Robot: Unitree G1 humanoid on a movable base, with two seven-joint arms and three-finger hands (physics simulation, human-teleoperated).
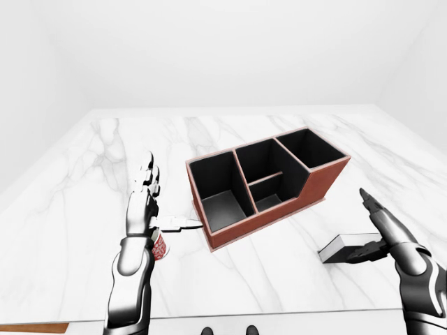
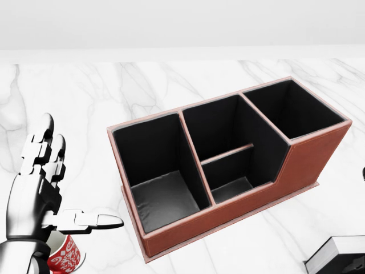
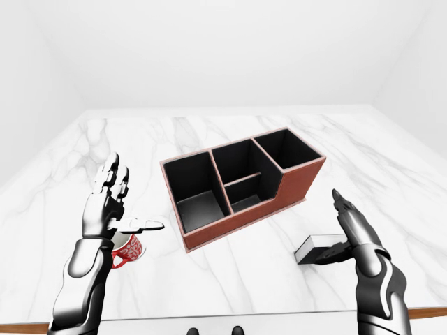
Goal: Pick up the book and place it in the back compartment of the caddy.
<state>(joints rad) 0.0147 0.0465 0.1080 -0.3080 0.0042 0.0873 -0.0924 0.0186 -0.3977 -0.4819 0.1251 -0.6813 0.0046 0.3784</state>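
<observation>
Right-eye view: a white marble table (image 3: 230, 286) holds a reddish-brown caddy (image 3: 241, 185) with black-lined compartments, set at a slant near the middle. The book (image 3: 316, 250), dark with white page edges, stands upright on the table toward the lower right, apart from the caddy. The right hand (image 3: 353, 230) hovers just beside the book, fingers together and pointing up, thumb reaching toward it, nothing gripped. On the left, the left hand (image 3: 108, 202) is raised with fingers splayed and thumb pointing at the caddy, above a red patterned mug (image 3: 127, 250)
</observation>
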